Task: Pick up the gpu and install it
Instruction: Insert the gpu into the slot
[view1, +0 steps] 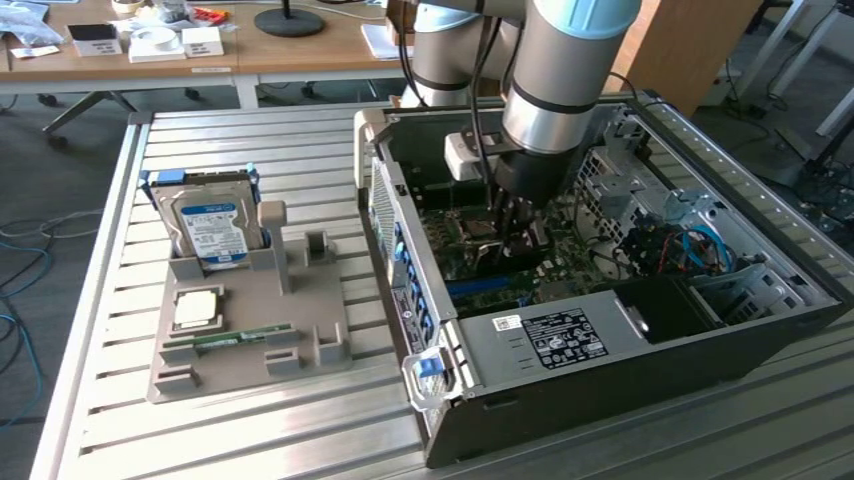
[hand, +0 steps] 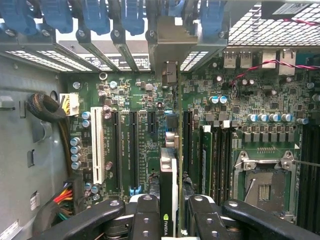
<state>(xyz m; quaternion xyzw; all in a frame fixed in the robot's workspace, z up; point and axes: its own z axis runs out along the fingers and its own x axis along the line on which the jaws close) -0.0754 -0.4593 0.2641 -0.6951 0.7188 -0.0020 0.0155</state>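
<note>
end effector (hand: 172, 214) reaches down into the open computer case (view1: 641, 380), its black fingers (hand: 145, 217) closed partway on the gpu (hand: 169, 182), gripping the card edge-on between them. the gpu stands upright over the green motherboard (hand: 145, 95), between the long black expansion slots (hand: 134, 150) and the memory slots beside the cpu socket (hand: 262, 187); whether it is seated cannot be told. on the exterior view's left, a grey holder (view1: 314, 330) on the slatted counter (view1: 267, 140) carries an upright hard drive (view1: 214, 225) and a flat ram stick (view1: 240, 338).
</note>
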